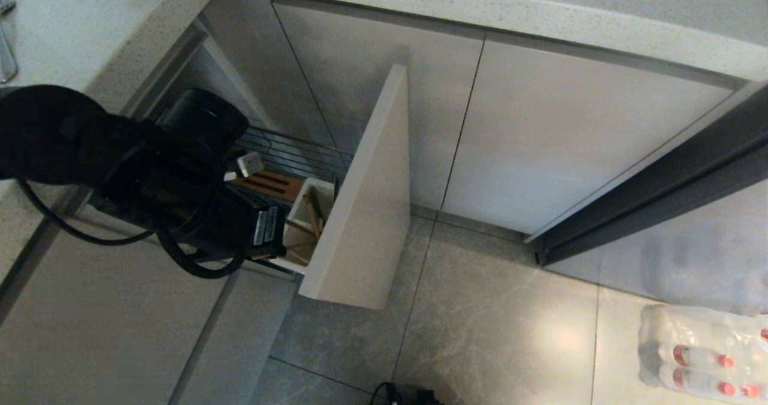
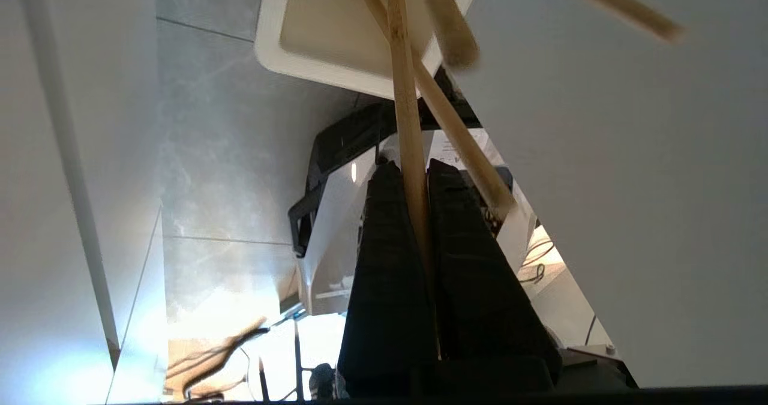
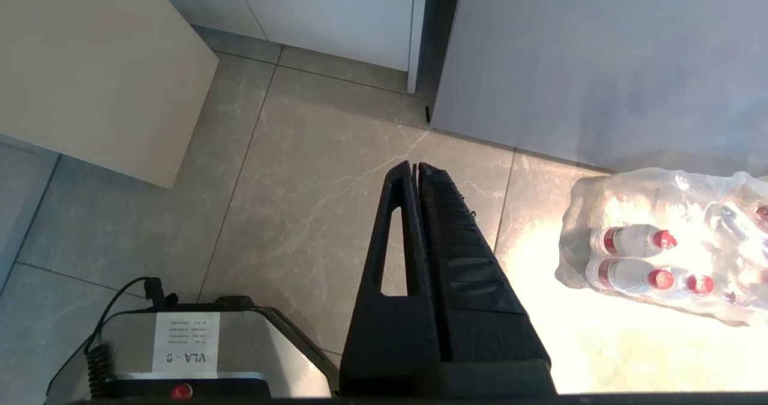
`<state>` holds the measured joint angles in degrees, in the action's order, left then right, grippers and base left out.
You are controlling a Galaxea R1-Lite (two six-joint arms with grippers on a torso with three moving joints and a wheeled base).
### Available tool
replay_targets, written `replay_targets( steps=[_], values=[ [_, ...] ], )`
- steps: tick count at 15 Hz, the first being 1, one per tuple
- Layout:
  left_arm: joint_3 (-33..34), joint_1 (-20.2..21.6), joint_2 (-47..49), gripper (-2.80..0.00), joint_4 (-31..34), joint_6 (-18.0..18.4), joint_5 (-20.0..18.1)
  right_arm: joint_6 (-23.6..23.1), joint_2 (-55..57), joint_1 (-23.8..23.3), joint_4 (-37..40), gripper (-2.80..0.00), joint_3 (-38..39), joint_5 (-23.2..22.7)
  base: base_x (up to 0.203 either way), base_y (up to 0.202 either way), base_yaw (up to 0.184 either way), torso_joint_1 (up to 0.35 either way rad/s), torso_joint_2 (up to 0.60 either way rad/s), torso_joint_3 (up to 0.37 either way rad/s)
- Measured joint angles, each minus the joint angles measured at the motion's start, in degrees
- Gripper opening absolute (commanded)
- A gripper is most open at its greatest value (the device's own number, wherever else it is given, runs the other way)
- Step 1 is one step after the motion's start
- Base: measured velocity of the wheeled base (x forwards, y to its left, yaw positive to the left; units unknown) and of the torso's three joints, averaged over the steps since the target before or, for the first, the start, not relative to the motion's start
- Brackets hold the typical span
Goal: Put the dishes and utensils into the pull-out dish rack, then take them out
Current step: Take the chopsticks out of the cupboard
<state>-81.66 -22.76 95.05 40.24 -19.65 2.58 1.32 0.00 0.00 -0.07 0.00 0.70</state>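
One pull-out rack (image 1: 288, 153) stands drawn out of the lower cabinets, beige front panel (image 1: 366, 195) facing the tiled floor (image 1: 480, 333). Chrome wires run along the rack's rear part, a brown slotted wood strip (image 1: 270, 184) sits mid-rack, and the white caddy (image 1: 303, 225) sits at the front end, right against the panel. Chopsticks (image 1: 312, 213) stand in the caddy, leaning.

Left gripper (image 2: 414, 171) is low beside the rack's front end, just under the caddy (image 2: 312, 51) in the wrist view; its jaws are clamped on one chopstick (image 2: 405, 105), which runs up into the caddy. A second chopstick (image 2: 462, 147) crosses beside it, loose.

Right gripper (image 3: 416, 168) hangs over bare floor tile (image 3: 312, 171), well apart from the rack, jaws pressed together, holding nothing.

Room: speckled light countertop (image 1: 540, 9) above grey flat cabinet doors (image 1: 570, 129), a dark door frame (image 1: 660, 177) at right, a shrink-wrapped pack of bottles (image 1: 702, 357) on the floor near the right corner. A fork (image 1: 6, 39) lies on the countertop's far left edge. Bowl and plate not seen.
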Motion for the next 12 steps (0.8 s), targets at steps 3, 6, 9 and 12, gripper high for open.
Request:
replay_targets(
  steps=[3,6,9,12],
  values=[
    [-0.3,-0.2,-2.3,-2.8,0.6,0.0,0.0,0.0,0.0,0.0,0.0,-2.8,0.0,0.0,0.0,0.0,0.0,0.0,0.0,0.0],
    [-0.3,-0.7,-5.3,-2.8,0.7,0.0,0.3,0.0,0.0,0.0,0.0,-2.8,0.0,0.0,0.0,0.0,0.0,0.0,0.0,0.0],
    [-0.4,-1.6,-8.8,-2.8,0.7,0.0,3.7,0.0,0.0,0.0,0.0,-2.8,0.0,0.0,0.0,0.0,0.0,0.0,0.0,0.0],
    [-0.4,-3.1,-11.9,-2.8,0.7,0.0,7.0,0.0,0.0,0.0,0.0,-2.8,0.0,0.0,0.0,0.0,0.0,0.0,0.0,0.0]
  ],
)
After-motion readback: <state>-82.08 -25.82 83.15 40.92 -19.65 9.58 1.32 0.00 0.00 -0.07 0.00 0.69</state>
